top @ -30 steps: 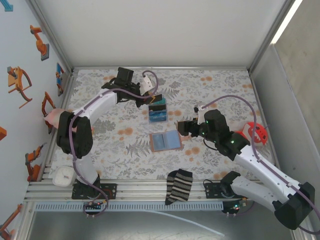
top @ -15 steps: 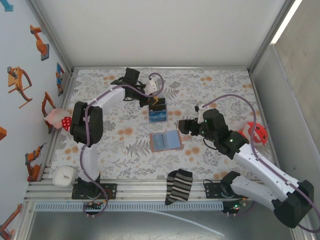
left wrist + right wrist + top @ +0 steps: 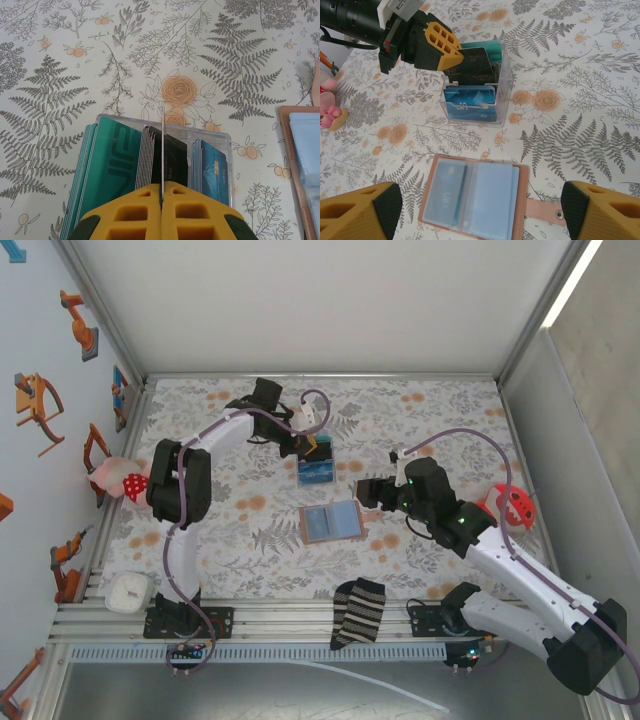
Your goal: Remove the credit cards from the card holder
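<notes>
Floral table (image 3: 430, 420): I've got left gripper (image 3: 162, 194) pinching a card (image 3: 163, 145) edge-on over the clear box (image 3: 501, 85), right gripper (image 3: 370, 492) spread above the open mid-table card holder (image 3: 522, 197), more credit cards (image 3: 452, 192) likely left inside.

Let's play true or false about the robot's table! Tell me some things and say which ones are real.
1. The wallet lies open. True.
2. The left pincer is open and empty. False: it is shut on a thin card over the clear box.
3. The right pincer is squeezing the wallet. False: it is open and grips nothing.
4. The sock is striped. True.
5. The box is empty. False: there are cards standing in it.
</notes>
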Controlling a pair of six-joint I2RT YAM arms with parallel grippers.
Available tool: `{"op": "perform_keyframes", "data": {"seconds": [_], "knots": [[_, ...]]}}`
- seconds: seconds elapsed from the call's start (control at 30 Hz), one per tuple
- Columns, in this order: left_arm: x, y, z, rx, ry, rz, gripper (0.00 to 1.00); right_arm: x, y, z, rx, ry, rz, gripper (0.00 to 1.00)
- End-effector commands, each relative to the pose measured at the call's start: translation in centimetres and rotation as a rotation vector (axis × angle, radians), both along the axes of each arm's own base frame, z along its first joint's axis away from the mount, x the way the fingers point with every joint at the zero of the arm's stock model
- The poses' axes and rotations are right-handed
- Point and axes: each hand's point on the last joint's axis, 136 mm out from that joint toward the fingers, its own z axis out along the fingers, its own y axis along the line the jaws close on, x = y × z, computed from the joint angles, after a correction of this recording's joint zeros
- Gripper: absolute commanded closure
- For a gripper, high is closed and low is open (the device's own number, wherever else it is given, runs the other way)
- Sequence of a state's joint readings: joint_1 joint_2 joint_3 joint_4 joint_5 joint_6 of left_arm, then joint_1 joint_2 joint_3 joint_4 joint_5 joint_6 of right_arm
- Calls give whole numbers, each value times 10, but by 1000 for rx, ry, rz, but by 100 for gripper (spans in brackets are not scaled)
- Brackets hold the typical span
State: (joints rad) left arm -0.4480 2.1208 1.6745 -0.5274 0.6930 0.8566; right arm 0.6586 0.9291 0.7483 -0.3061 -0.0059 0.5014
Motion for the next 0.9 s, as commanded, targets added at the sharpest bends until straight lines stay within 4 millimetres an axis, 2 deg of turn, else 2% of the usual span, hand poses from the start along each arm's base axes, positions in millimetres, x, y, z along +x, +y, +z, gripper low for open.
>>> {"op": "perform_keyframes", "data": {"seconds": [0.0,0.2,0.3,0.47,0.53,0.6,0.67,0.8,0.87], "knots": [[2,1,-1,-4,3,-31,94,4,1,18,36,-33,-18,18],[3,1,-3,1,6,-30,88,2,2,18,41,-31,-11,18],[3,1,0,-1,0,-28,81,2,2,19,44,-32,-6,18],[3,0,12,-10,-18,-24,80,1,3,20,46,-32,-1,19],[2,0,19,-15,-24,-18,64,1,4,20,49,-31,5,19],[0,1,27,-22,-35,-16,60,0,5,20,51,-28,10,20],[-4,1,36,-30,-45,-12,51,0,5,18,45,-22,14,23],[-12,2,59,-71,-89,21,33,-2,9,8,20,20,37,39],[-16,4,71,-104,-122,52,23,-3,13,2,12,46,53,43]]}}
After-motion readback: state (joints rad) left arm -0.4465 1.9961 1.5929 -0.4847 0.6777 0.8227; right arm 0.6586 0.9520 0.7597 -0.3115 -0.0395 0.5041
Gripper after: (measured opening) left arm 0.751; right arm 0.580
